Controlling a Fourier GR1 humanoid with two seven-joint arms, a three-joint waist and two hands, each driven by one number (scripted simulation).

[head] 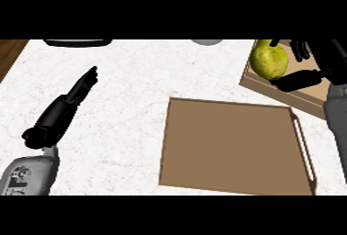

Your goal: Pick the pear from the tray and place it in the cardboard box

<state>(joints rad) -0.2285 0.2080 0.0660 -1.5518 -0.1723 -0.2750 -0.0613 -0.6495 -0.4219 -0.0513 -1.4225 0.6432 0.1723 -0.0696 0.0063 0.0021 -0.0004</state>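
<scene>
Right hand [308,69], upper right of the head view: black fingers and thumb curled around the pear [269,61], grasping it. Thumb shows below the fruit, other fingers behind and to its right. Grey right forearm runs down along the view's right edge.

Pear: yellow-green, darker mottling, stem end up. It sits in the hand over the cardboard box [288,94]. Whether it touches the box floor cannot be told; the hand hides the underside.

Cardboard box: tan, set at an angle in the upper right corner, only its near-left wall and part of its inside visible. The rest is cut off by the view's edge or covered by the arm.

Tray [227,147]: brown, rectangular, shallow rim, pale handle bar along its right side. Lies just below-left of the box, close to it but apart. Its surface is bare.

Left hand [82,85], left side: fingers straight and together, pointing up and to the right, released, holding nothing. It is well apart from the tray. Grey forearm enters at lower left.

Table [129,69]: white marbled top. Wood-brown strip at far left edge. A dark object [78,42] and a grey round object [205,41] are cut off at the top edge; cannot identify either.
</scene>
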